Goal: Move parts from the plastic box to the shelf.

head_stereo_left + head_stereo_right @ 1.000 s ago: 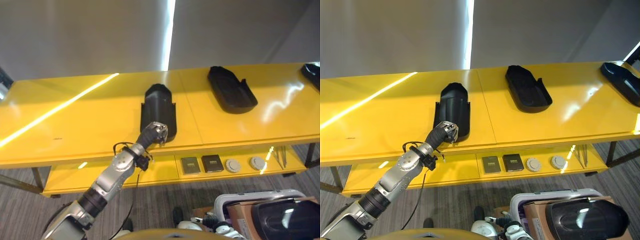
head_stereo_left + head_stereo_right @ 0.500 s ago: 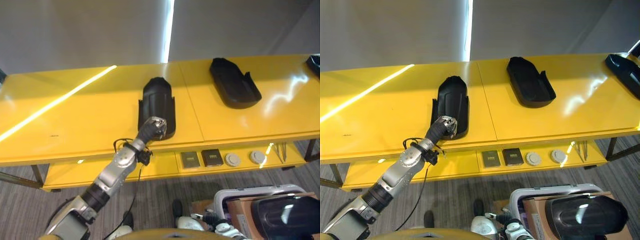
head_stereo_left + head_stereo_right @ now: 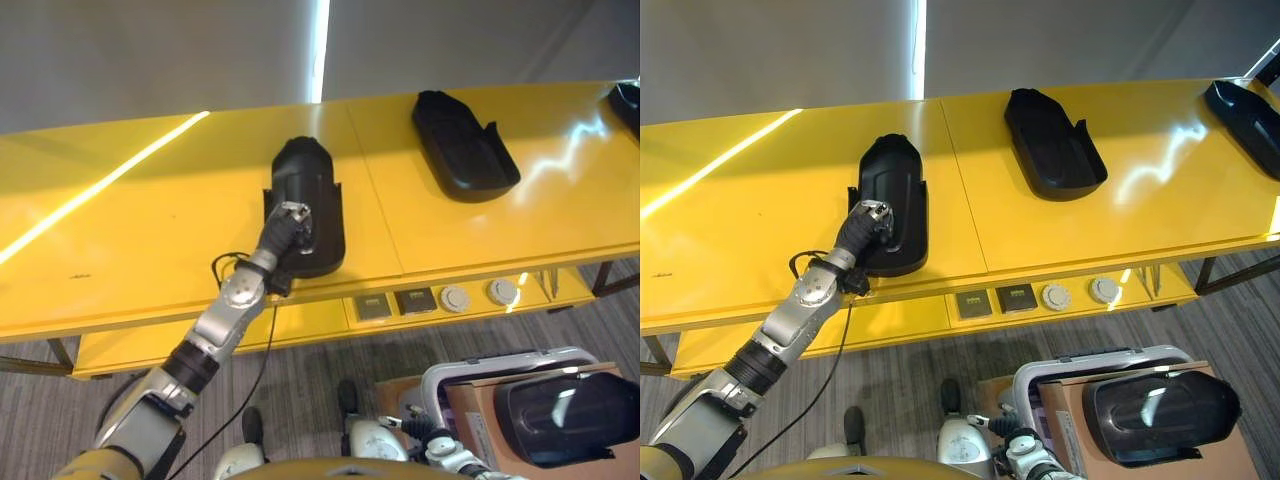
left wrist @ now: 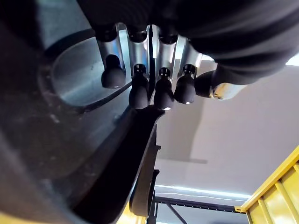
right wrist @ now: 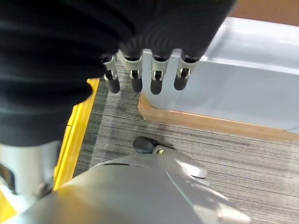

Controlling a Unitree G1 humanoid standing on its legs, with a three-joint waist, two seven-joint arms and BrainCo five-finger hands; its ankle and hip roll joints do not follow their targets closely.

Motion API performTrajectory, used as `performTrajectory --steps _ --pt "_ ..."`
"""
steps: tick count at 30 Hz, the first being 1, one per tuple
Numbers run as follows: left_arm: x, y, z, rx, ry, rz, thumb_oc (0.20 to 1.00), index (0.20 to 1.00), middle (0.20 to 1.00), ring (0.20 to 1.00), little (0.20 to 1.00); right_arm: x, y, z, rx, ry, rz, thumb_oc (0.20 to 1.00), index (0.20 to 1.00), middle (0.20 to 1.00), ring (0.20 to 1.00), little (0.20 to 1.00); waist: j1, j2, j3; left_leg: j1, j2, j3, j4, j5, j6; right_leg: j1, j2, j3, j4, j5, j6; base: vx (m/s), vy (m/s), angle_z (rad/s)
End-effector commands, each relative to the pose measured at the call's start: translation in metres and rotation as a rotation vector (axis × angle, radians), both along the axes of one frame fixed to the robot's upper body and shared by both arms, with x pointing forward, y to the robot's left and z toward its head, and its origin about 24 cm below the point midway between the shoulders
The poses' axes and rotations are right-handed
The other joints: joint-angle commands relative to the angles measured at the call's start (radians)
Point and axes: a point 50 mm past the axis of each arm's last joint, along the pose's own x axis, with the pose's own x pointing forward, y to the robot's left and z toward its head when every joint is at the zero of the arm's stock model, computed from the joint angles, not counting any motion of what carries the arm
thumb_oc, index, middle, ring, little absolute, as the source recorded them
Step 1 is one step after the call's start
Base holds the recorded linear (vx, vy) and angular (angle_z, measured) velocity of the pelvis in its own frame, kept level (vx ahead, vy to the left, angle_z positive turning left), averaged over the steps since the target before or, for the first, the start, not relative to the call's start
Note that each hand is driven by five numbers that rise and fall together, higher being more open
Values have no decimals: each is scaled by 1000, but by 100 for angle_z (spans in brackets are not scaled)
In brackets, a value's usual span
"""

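At 5 o'clock, nearest us, we see the plastic box (image 3: pixel 1110 375), pale-rimmed, with a brown carton inside it and a glossy black part (image 3: pixel 1160 415) lying on top. The right hand (image 5: pixel 145 70) shows in its own wrist view just beside the box's pale wall, above grey carpet, fingers hanging relaxed and grasping nothing.

Farther out, the yellow shelf (image 3: pixel 130 250) spans the scene. Its lower tier carries two dark square plates (image 3: pixel 393 303) and two round discs (image 3: pixel 478 294) at about 4 o'clock.

On the top tier, near centre, lies a black moulded part (image 3: pixel 305 200). The left hand (image 3: pixel 290 222) rests on its near half. A second ago that hand was at the part's near edge; it now reaches further over the part. In the left wrist view the fingers (image 4: pixel 159 91) are bent, their dark tips against the part's raised edge; we cannot tell whether they clasp it. The whole scene has also shifted since then, so the camera has moved.

At 1 o'clock a second black part (image 3: pixel 462 148) lies on the shelf, well apart from the first. A third dark part (image 3: pixel 1245 110) sits at the far right end, at 2 o'clock.
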Motion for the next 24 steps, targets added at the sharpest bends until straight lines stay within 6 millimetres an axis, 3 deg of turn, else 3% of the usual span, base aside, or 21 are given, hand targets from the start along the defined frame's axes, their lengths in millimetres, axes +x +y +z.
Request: performTrajectory --steps 1,8,13,17,18,24 --pt "19 5 40 -11 -181 65 200 200 200 200 200 -8 11 -5 3 36 43 1000 1000 1000 1000 1000 -12 -16 16 -27 26 -22 -8 -18 -2 58 -41 -17 3 -86 47 4 -2 -3" --pt "19 8 57 -48 -240 89 200 200 200 200 200 -8 11 -5 0 38 38 1000 1000 1000 1000 1000 -14 -14 17 -27 25 -17 -8 -18 -2 55 -42 -13 3 -83 47 -2 -1 -3" --pt "-12 3 81 -139 -362 -59 200 200 200 200 200 -7 10 -4 11 26 2 1000 1000 1000 1000 1000 4 -12 22 -22 24 -25 -8 -20 0 65 -43 -21 3 -85 46 0 0 0" --pt "-39 4 70 -142 -343 -180 200 200 200 200 200 -6 11 -4 26 22 -11 1000 1000 1000 1000 1000 24 -13 28 -20 22 -34 -8 -22 1 73 -43 -31 3 -89 44 -6 -2 3" --pt "-49 4 53 -156 -258 -233 200 200 200 200 200 -4 11 -4 31 20 -14 1000 1000 1000 1000 1000 35 -11 32 -20 20 -39 -8 -21 2 76 -43 -36 3 -89 44 -17 -5 14" --pt "-66 13 17 -129 -90 -279 200 200 200 200 200 -1 13 -4 37 21 -2 1000 1000 1000 1000 1000 58 -13 37 -20 17 -49 -8 -20 4 84 -43 -45 3 -92 43 -5 0 3"
